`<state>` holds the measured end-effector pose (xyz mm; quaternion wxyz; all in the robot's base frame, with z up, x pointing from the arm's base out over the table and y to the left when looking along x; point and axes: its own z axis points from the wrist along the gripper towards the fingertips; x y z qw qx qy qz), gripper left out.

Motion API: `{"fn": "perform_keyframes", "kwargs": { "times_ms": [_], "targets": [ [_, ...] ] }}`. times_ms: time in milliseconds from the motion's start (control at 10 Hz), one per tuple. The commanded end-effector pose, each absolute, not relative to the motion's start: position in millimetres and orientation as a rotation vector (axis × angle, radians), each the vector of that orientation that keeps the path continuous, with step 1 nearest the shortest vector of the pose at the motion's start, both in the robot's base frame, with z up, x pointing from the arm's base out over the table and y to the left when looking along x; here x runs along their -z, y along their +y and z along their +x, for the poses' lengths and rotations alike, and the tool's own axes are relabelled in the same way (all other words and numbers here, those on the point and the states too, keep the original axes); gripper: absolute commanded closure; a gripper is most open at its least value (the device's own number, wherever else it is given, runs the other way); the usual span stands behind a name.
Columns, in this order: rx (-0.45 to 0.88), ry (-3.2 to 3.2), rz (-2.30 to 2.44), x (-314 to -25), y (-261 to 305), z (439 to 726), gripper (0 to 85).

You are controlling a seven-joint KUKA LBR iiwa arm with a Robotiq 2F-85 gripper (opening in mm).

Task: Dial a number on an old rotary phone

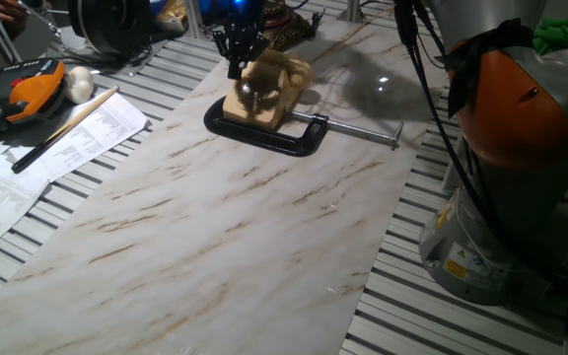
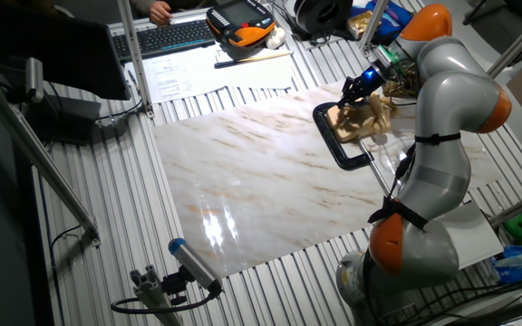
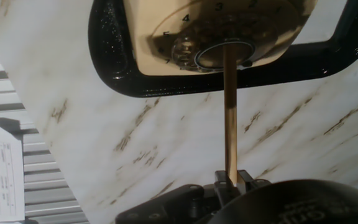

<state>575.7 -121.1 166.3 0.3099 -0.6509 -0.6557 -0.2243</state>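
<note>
The cream-beige rotary phone [image 1: 272, 87] sits at the far end of the marble board, held in a black C-clamp [image 1: 299, 141]. It also shows in the other fixed view [image 2: 367, 118]. My gripper [image 1: 237, 59] hovers just above the phone's front. In the hand view the gripper [image 3: 230, 182] is shut on a thin wooden stick [image 3: 230, 112]. The stick's tip rests on the silvery dial [image 3: 219, 46], near its lower rim. Numbers 3, 4 and 7 show around the dial. The handset is out of the hand view.
Printed papers [image 1: 62, 148], a long wooden rod [image 1: 67, 126], a white ball [image 1: 79, 85] and an orange-black device [image 1: 33, 84] lie left of the marble board [image 1: 215, 247]. The clamp's silver screw bar [image 1: 363, 128] points right. The arm's base [image 1: 501, 197] stands at right.
</note>
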Motion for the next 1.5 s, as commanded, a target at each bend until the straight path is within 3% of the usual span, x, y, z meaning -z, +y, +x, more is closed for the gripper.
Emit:
{"fn": "perform_keyframes", "kwargs": {
  "times_ms": [0, 1400],
  "targets": [
    [0.592, -1.735, -1.718, -166.4, -122.3, 576.1, 85.0],
    [0.603, -1.735, -1.681, -165.6, -129.4, 578.8, 85.0]
  ]
}}
